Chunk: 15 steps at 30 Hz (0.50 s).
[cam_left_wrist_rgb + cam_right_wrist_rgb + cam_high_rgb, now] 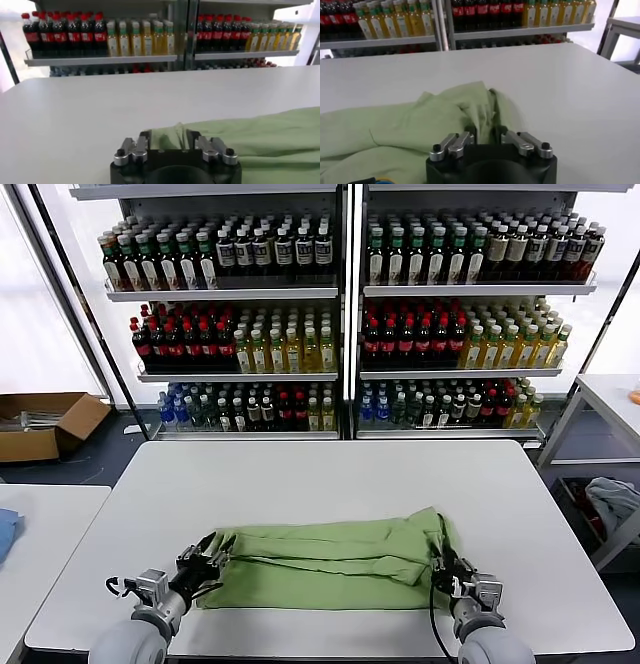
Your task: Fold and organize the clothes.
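Observation:
One of the clothes, a light green shirt, lies folded into a long band across the near part of the white table, plain side up. My left gripper sits at its left end, jaws open, with a bunched fold of fabric between the fingers. At the right end, my right gripper is open too, straddling a ridge of cloth. In the left wrist view the shirt stretches away from the left gripper. In the right wrist view it spreads out past the right gripper.
Shelves of bottles stand behind the table. A cardboard box lies on the floor at far left. A second table is at the left and another at the right, with grey cloth beneath it.

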Tool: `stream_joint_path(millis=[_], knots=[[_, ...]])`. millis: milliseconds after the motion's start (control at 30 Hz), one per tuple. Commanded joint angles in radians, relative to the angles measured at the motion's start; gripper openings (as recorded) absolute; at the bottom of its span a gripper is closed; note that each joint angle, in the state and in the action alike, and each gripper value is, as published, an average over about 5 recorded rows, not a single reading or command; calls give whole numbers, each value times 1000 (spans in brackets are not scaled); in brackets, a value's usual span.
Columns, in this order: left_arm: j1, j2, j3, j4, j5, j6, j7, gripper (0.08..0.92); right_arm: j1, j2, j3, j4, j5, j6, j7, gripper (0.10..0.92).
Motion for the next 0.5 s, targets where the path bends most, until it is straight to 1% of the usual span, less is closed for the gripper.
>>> stream_joint_path(millis=[33,200,300,400,500], knots=[[42,-25,-25,-115,-1,22,-37,576,-32,-9,58,165,23,1,2,486],[72,-78,-40,-139,-2,47,-62,723,-47,-35,102,270,96,-14,25,633],[84,-99,-45,-138,-13,48,-74,792,-55,-40,107,303,113,-15,30,719],[89,-113,-47,-136,-34,53,-85,818,-59,-35,97,319,112,-14,32,790],[88,-124,-46,-127,-53,58,-91,822,-58,-31,82,323,107,-14,33,818]])
